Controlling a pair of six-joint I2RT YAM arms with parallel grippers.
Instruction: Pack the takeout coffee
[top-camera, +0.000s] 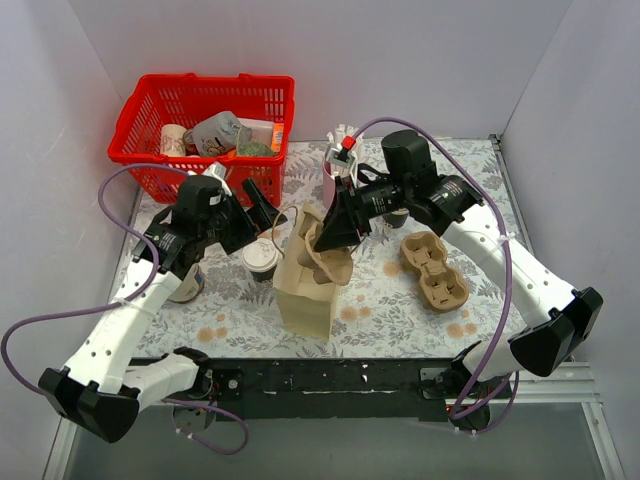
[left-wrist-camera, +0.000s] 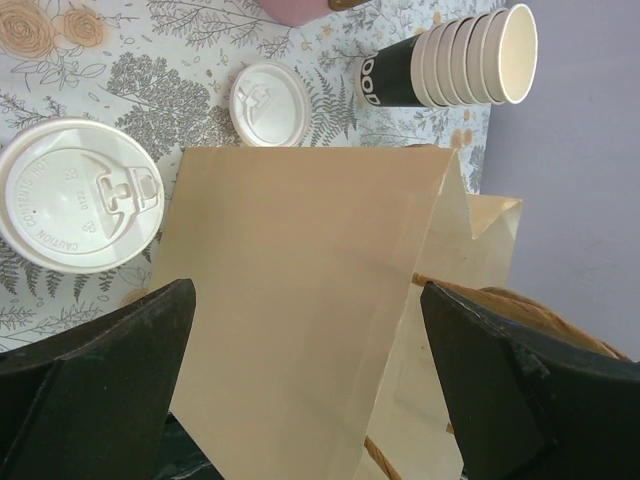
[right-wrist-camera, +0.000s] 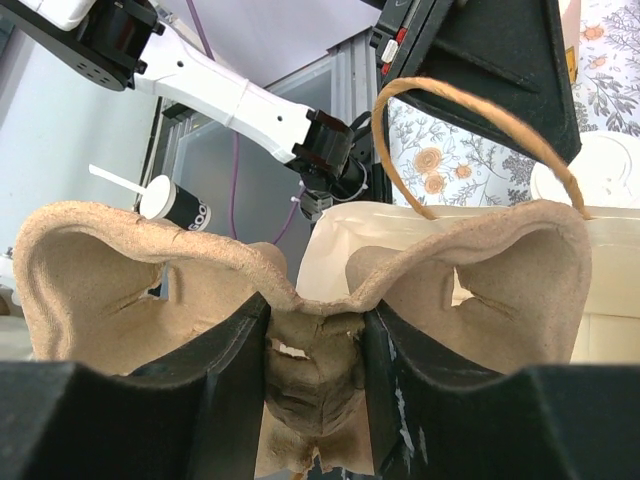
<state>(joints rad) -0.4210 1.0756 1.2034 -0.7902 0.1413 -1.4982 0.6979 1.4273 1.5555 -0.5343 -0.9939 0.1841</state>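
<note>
The takeout coffee (top-camera: 262, 258), a dark brown cup under a white lid (left-wrist-camera: 78, 195), stands on the table just left of the upright tan paper bag (top-camera: 305, 290). My left gripper (top-camera: 258, 208) hovers open above and behind the cup. In the left wrist view its fingers (left-wrist-camera: 100, 370) spread wide over the bag's side (left-wrist-camera: 300, 300) with nothing held. My right gripper (top-camera: 335, 240) is shut on the middle ridge of a brown pulp cup carrier (right-wrist-camera: 300, 270) and holds it over the bag's open mouth (right-wrist-camera: 440, 230).
A second pulp carrier (top-camera: 433, 268) lies on the table at the right. A red basket (top-camera: 205, 125) of items sits back left. Behind the bag are a pink cup of white sticks (top-camera: 338, 165), a loose white lid (left-wrist-camera: 268, 103) and a stack of cups (left-wrist-camera: 450, 60) standing upright. A pale tub (top-camera: 190, 285) stands under my left arm.
</note>
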